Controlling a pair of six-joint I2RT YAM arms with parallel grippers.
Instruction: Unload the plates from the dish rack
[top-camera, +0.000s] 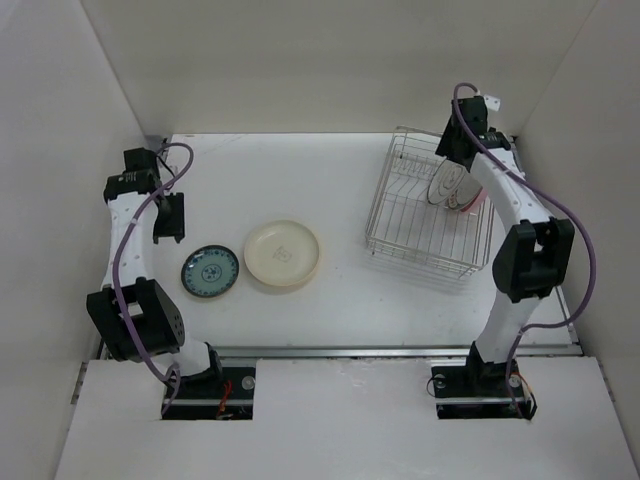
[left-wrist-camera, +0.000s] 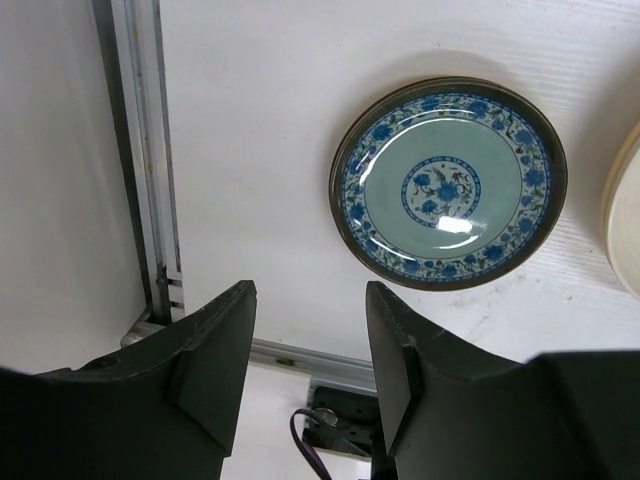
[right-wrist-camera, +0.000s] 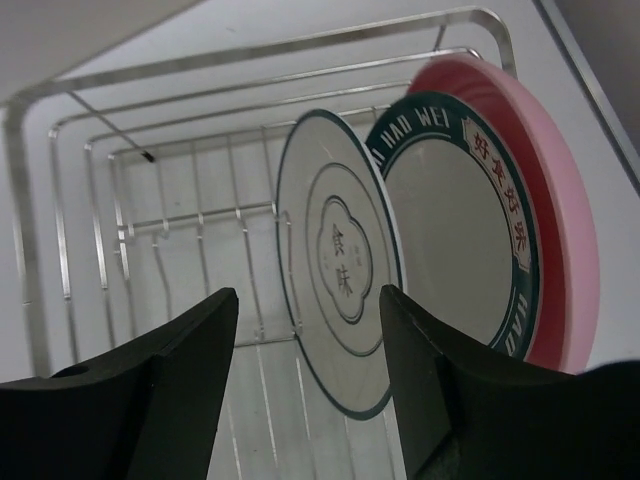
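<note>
Dark fingers (right-wrist-camera: 170, 400) of my right end effector (right-wrist-camera: 307, 300) fill the bottom of the right wrist view. They are apart and hold nothing. Past them is the dish rack (right-wrist-camera: 60, 250). A white plate (right-wrist-camera: 340, 230) stands on its edge between the wires. Just beside it, at 3 o'clock, stands the pink plate (right-wrist-camera: 575, 230). A dark green ring with letters shows on that side too, and I cannot tell if it is part of the pink plate.

From above, the rack sits at 2 o'clock on the tabletop (top-camera: 330, 170). The cream-yellow plate (top-camera: 283, 253) lies flat near the middle. The small teal plate (left-wrist-camera: 450, 185) lies flat just beside it at 9 o'clock, not touching. My left end effector (left-wrist-camera: 310, 290) hovers near the teal plate, at 10 o'clock from it. Its fingers are apart and empty.
</note>
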